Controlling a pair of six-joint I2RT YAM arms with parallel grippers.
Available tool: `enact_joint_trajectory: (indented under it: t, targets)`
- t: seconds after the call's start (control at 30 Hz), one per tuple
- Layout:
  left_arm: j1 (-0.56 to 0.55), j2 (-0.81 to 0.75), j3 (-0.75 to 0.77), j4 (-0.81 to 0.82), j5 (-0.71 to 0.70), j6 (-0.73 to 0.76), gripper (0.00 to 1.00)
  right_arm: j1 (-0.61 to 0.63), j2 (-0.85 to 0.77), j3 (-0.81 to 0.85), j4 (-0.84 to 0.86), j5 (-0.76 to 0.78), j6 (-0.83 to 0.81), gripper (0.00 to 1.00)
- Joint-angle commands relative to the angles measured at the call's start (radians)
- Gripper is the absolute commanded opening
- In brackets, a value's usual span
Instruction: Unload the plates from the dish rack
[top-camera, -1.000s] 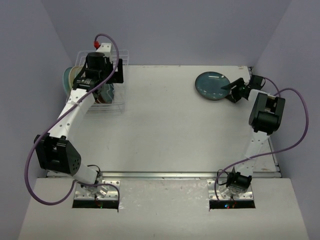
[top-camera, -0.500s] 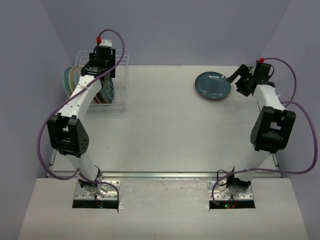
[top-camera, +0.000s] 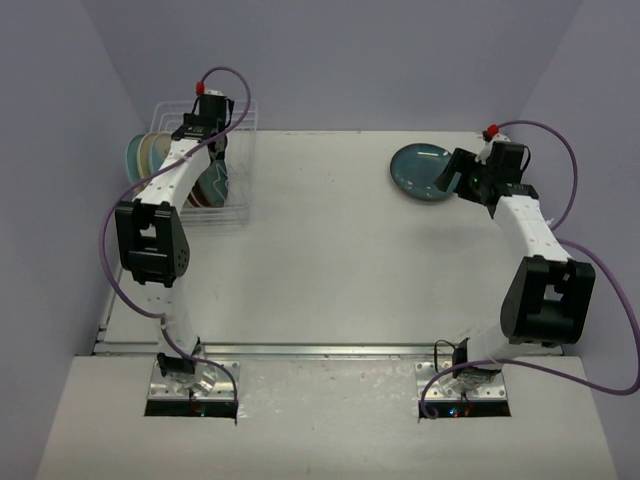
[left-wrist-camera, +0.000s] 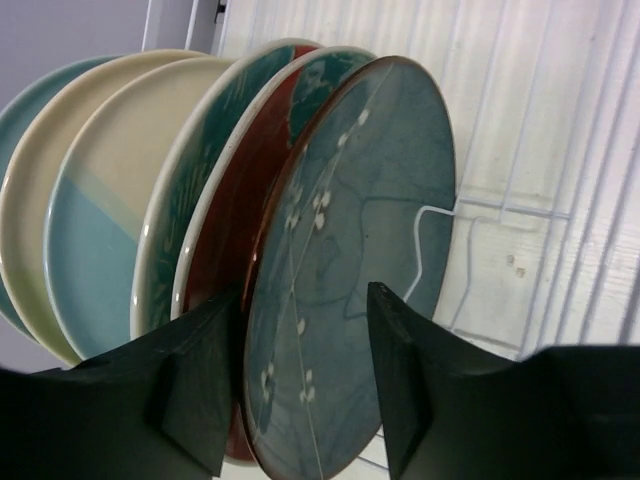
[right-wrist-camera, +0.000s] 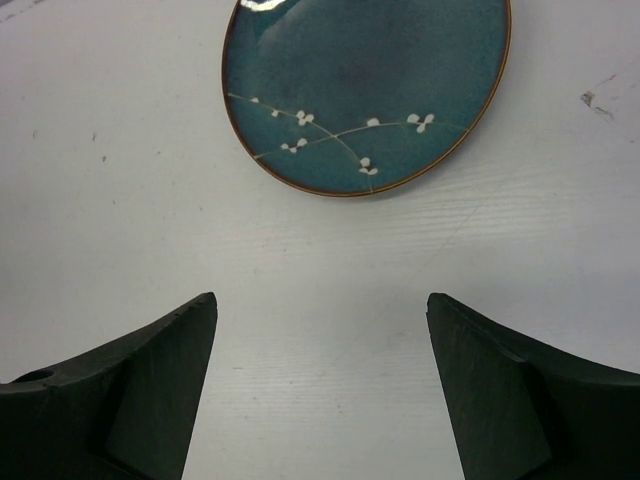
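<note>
Standing between lilac walls (top-camera: 330, 60), the white desk (top-camera: 330, 260) bears a rack (top-camera: 238, 210) far left, a plate (top-camera: 425, 172) far right; left pincer (left-wrist-camera: 305, 300) and right pincer (right-wrist-camera: 320, 300) released.

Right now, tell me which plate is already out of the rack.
The teal blossom plate lying flat on the table; the rest stand in the rack.

**Left gripper (left-wrist-camera: 305, 300):** jaws spread. The rim of the front plate (left-wrist-camera: 350, 230) sits in the gap between them, with one finger on either side. Contact cannot be determined. This plate stands on edge in the dish rack (left-wrist-camera: 560, 150). To the gripper's left, the other plates (left-wrist-camera: 100, 220) stand upright in a close row in the same rack.

**Right gripper (right-wrist-camera: 320, 300):** jaws spread above the tabletop (right-wrist-camera: 120, 180). A single plate (right-wrist-camera: 365, 90) lies flat on the tabletop just ahead of the gripper, apart from both fingers.
</note>
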Motion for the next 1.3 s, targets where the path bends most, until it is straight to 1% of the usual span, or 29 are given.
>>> enact_joint_trajectory:
  t: [0.0,0.07,0.13,0.2,0.27,0.3,0.33,0.53,0.73,0.87,0.93,1.03,1.1,1.13,1.2,1.23,1.27]
  targets:
    - [0.018,0.03,0.024,0.001,0.039,-0.005,0.45,0.016,-0.059,-0.009,0.052,0.005,-0.042,0.85]
    - [0.018,0.041,0.012,0.007,0.055,-0.003,0.4,0.018,-0.06,-0.011,0.054,0.0,-0.044,0.85]
    - [0.018,0.052,0.006,0.012,0.055,-0.002,0.3,0.021,-0.06,-0.013,0.054,-0.009,-0.046,0.85]
    - [0.018,0.056,0.003,0.02,0.048,-0.001,0.22,0.024,-0.062,-0.014,0.054,-0.013,-0.045,0.85]
    - [0.018,0.044,0.002,0.03,0.041,0.009,0.08,0.027,-0.065,-0.016,0.054,-0.022,-0.048,0.85]
    - [0.018,0.038,0.003,0.039,0.034,0.016,0.03,0.029,-0.069,-0.016,0.054,-0.025,-0.049,0.84]
    - [0.018,0.028,0.007,0.041,0.027,0.022,0.01,0.03,-0.072,-0.017,0.055,-0.033,-0.051,0.84]
    - [0.018,-0.053,0.034,0.066,0.002,0.074,0.0,0.056,-0.097,-0.01,0.053,-0.108,-0.053,0.85]
    - [0.014,-0.145,0.152,0.09,-0.017,0.152,0.0,0.105,-0.119,-0.003,0.057,-0.138,-0.091,0.85]
    - [0.013,-0.186,0.22,0.086,0.021,0.176,0.0,0.131,-0.122,0.011,0.052,-0.143,-0.102,0.85]
    - [0.009,-0.23,0.266,0.077,0.053,0.174,0.0,0.145,-0.122,0.023,0.044,-0.155,-0.099,0.85]
    - [-0.005,-0.282,0.281,0.075,0.102,0.167,0.0,0.167,-0.116,0.05,0.023,-0.18,-0.084,0.85]
    - [-0.013,-0.321,0.269,0.057,0.229,0.147,0.0,0.187,-0.114,0.064,0.013,-0.218,-0.081,0.85]
    - [-0.013,-0.339,0.269,0.057,0.23,0.135,0.0,0.191,-0.114,0.069,0.013,-0.218,-0.078,0.85]
    - [-0.014,-0.395,0.195,0.03,0.498,0.093,0.0,0.205,-0.115,0.078,0.025,-0.333,-0.059,0.85]
    - [-0.016,-0.428,0.141,0.03,0.646,0.068,0.0,0.214,-0.114,0.084,0.033,-0.361,-0.048,0.85]
    - [-0.016,-0.45,0.1,0.033,0.688,0.052,0.0,0.221,-0.114,0.087,0.037,-0.388,-0.04,0.85]
